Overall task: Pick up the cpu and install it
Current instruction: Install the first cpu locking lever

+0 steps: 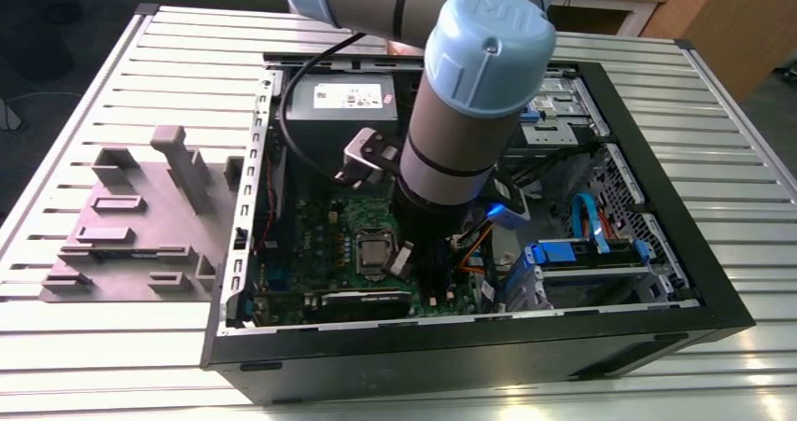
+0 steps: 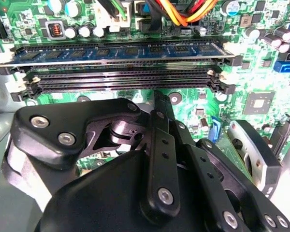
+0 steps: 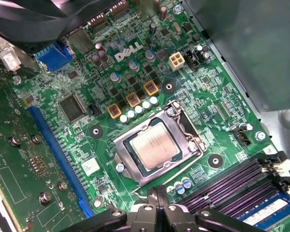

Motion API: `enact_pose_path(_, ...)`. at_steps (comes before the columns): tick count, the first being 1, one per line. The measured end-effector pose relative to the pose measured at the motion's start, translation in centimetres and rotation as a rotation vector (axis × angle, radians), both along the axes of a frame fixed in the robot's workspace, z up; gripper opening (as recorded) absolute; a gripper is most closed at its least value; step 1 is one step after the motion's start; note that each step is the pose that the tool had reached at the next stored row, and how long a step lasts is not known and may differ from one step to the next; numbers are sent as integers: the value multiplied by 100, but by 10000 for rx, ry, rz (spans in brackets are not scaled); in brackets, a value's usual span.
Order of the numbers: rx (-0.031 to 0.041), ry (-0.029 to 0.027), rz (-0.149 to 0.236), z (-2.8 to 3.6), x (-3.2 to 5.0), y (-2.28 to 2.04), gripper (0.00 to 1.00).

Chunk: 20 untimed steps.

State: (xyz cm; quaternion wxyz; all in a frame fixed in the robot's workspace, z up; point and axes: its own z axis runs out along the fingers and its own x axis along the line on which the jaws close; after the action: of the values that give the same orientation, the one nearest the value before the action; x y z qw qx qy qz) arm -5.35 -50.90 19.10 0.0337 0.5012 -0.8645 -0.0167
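Note:
The cpu (image 3: 154, 147), a small square chip with a pale silvery top, lies flat in the socket on the green motherboard (image 3: 82, 150), with the metal socket frame (image 3: 120, 145) around it. My gripper (image 3: 156, 194) hangs over the board just off the socket's edge, on the side of the memory slots (image 3: 241, 181), apart from the chip. Its black fingers (image 2: 160, 104) are pressed together with nothing between them. In the exterior view the arm (image 1: 468, 113) reaches down into the open computer case, beside the socket (image 1: 373, 252).
The black case wall (image 1: 473, 342) rings the board. A memory stick (image 2: 121, 53) sits in one slot, and orange and yellow cables (image 2: 188, 12) lie beyond it. Blue drive brackets (image 1: 585, 253) fill the case's right in the exterior view. A grey plastic tray (image 1: 131, 225) lies outside, left.

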Motion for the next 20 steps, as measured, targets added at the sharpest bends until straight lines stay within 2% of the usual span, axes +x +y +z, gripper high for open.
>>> enact_pose_path(5, 0, -3, 0, 0, -4, -2, 10)
enact_pose_path(12, -1, -2, -3, 0, 52, -3, 10)
enact_pose_path(16, 1, -2, -13, 3, 52, -2, 10)
enact_pose_path(20, 11, -2, -10, 45, 54, -3, 10)
